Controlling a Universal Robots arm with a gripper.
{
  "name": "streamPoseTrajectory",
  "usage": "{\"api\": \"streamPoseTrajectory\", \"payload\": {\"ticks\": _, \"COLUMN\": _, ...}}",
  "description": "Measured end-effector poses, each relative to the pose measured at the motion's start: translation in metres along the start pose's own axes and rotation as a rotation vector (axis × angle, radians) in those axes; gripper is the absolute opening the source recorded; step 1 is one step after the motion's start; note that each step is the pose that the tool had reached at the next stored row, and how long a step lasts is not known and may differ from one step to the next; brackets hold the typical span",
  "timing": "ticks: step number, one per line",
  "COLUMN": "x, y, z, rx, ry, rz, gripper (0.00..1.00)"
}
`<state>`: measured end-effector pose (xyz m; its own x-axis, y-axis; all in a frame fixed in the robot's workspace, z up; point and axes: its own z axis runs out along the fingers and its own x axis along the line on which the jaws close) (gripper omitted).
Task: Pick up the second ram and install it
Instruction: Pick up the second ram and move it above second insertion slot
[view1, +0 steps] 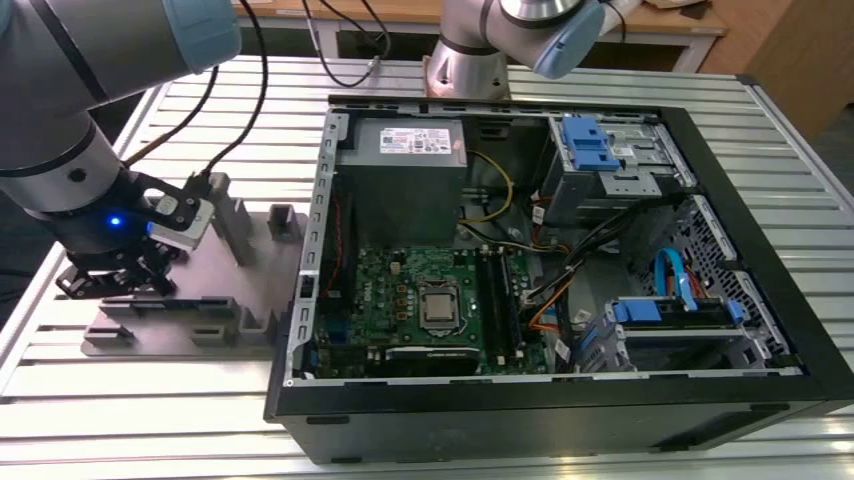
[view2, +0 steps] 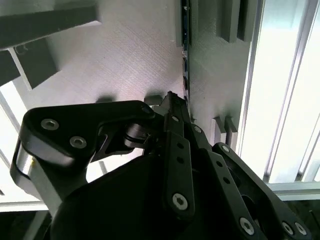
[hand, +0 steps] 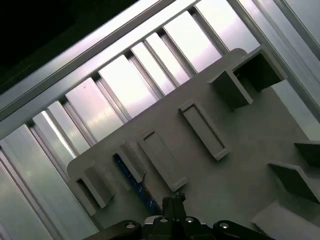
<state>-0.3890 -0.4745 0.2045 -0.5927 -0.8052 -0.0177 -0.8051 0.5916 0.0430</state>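
Ribbed aluminium table (view1: 160, 400), with a robot arm bent low over a grey holder plate (view1: 160, 335) next to an open PC case (view1: 534, 415). The tool (view1: 114, 280) is down among the plate's blocks (hand: 202, 130), at the exterior view's left. In both wrist views its black jaws look drawn together on the top edge of the second ram (hand: 131, 177), which appears pinched, not yet lifted. The stick stands on edge in a slot of the plate, just beside the tool tip.

Risks, as judged from the room: the grip looks to sit toward one end of the stick, so it could tilt or slip when raised. The slot walls are close on both sides, and an off-vertical pull could snag the board and drag the plate w/ it.

Materials: the plate is matt grey plastic w/ fine print lines and its blocks are square-edged. The ram is a slim, flat, dark bluish strip, hard and thin. The tool is black metal links w/ bright screw heads. The table slats are smooth and glaring.
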Motion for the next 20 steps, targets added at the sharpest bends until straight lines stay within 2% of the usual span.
{"api": "streamPoseTrajectory", "payload": {"ticks": 20, "x": 0.0, "y": 0.0, "z": 0.0003, "rx": -0.0044, "ry": 0.0107, "rz": -0.248, "gripper": 0.14}}
